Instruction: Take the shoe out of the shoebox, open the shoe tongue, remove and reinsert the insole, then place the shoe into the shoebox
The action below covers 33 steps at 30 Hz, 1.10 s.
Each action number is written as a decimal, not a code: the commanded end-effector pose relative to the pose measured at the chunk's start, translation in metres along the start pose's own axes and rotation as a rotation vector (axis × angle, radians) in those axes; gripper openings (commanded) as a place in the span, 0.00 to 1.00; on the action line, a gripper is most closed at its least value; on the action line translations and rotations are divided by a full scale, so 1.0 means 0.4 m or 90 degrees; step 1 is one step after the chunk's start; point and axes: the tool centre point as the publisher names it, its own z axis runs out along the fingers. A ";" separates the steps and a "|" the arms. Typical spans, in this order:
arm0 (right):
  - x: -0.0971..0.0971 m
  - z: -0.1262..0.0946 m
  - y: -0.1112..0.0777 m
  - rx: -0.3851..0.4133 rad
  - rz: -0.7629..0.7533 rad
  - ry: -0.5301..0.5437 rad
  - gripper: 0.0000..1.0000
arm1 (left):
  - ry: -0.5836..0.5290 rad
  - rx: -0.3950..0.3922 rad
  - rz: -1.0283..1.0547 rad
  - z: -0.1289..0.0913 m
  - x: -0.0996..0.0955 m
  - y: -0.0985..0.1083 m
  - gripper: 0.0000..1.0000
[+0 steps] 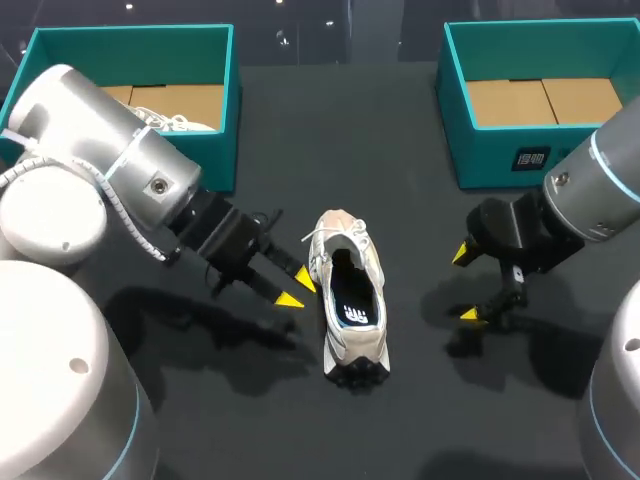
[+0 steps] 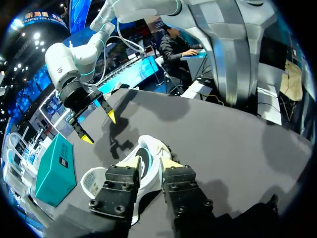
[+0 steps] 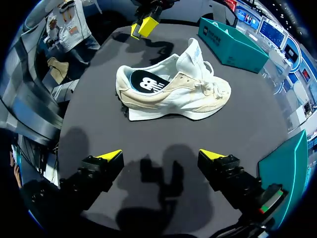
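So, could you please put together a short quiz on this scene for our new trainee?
1. True or false: the shoe stands on the table.
2. Which is nearer the shoe? A) the left tool B) the right tool
3. Fill in: the dark insole lies inside the ____.
Key: 1 true; 2 A; 3 shoe.

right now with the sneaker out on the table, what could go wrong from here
The left gripper sits open right beside the sneaker, which stands free on the table; a nudge could slide or tip it. The right gripper is open and well apart, so nothing braces the sneaker. Loose laces might snag a fingertip reaching in.
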 end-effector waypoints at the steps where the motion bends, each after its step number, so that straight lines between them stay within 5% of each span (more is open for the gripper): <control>1: 0.014 -0.009 -0.010 -0.010 -0.001 -0.005 1.00 | 0.081 0.007 0.000 -0.045 -0.005 0.009 0.00; 11: 0.011 -0.023 -0.025 -0.011 0.002 -0.007 1.00 | 0.107 -0.023 0.023 -0.064 -0.014 -0.003 0.00; 20: -0.010 -0.136 -0.147 0.014 0.034 -0.033 1.00 | 0.256 -0.115 0.102 -0.095 -0.046 -0.045 0.00; 24: -0.022 -0.156 -0.181 0.015 0.041 -0.038 1.00 | 0.430 -0.171 0.161 -0.090 -0.066 -0.046 0.00; 33: -0.024 -0.167 -0.201 0.025 0.059 -0.045 1.00 | 0.430 -0.171 0.161 -0.090 -0.066 -0.046 0.00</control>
